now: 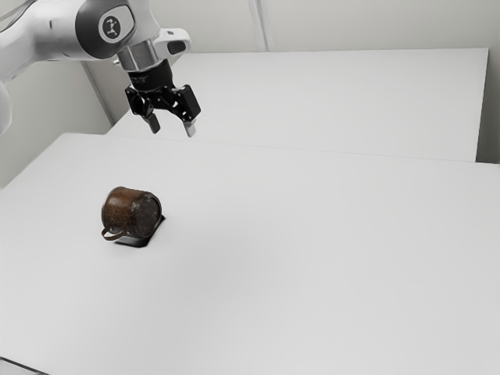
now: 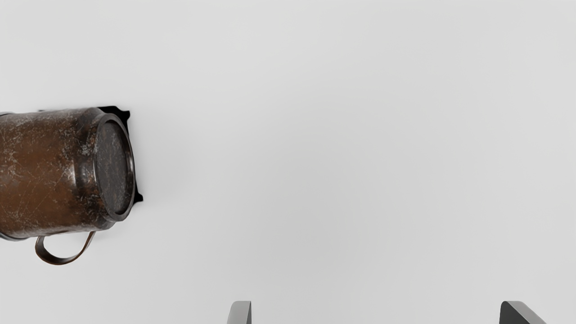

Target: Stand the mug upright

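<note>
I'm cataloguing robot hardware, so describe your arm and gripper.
My arm is smooth and white, with a black joint section bearing a round emblem and a silvery collar. The gripper is black and angular, with two grey-tipped fingers.

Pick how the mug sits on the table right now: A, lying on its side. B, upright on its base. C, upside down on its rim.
A: the mug lies on its side on the table, its round base facing sideways.
</note>
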### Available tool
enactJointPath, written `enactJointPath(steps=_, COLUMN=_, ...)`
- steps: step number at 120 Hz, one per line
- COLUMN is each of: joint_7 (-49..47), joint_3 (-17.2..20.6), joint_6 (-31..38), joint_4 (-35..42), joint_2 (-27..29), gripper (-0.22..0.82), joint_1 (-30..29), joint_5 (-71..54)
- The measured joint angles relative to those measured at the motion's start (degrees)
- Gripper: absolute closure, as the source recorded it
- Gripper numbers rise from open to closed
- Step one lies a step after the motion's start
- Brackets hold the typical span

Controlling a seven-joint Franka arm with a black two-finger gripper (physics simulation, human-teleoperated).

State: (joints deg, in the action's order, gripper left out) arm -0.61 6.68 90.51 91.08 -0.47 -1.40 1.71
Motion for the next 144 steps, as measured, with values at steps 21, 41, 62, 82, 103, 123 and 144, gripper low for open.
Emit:
enactJointPath(steps=21, joint_7=0.0, joint_3=0.0, joint_6=0.3, joint_4=0.0, joint_2=-0.2, gripper=0.00, joint_1=-0.1, joint_5=-0.1)
enactJointPath(steps=41, joint_7=0.0, joint_3=0.0, joint_6=0.4, joint_4=-0.2, joint_2=-1.0, gripper=0.00, joint_1=-0.5, joint_5=0.2)
enactJointPath(steps=62, joint_7=0.2, joint_3=0.0, joint_6=0.2, joint_4=-0.2, joint_2=-1.3, gripper=0.00, joint_1=-3.7, joint_5=0.3)
enactJointPath(steps=82, joint_7=0.5, joint_3=0.1, joint_6=-0.3, joint_4=-2.8, joint_2=-3.9, gripper=0.00, joint_1=-9.7, joint_5=0.1)
enactJointPath(steps=103, joint_7=1.6, joint_3=0.1, joint_6=-0.9, joint_4=-3.9, joint_2=-6.5, gripper=0.00, joint_1=-16.2, joint_5=0.2)
enactJointPath(steps=123, joint_7=4.1, joint_3=0.2, joint_6=-1.0, joint_4=-6.7, joint_2=-11.1, gripper=0.00, joint_1=-20.2, joint_5=0.7)
enactJointPath(steps=144, joint_7=8.2, joint_3=0.3, joint_6=-0.8, joint_4=-8.9, joint_2=-15.8, gripper=0.00, joint_1=-25.3, joint_5=3.0)
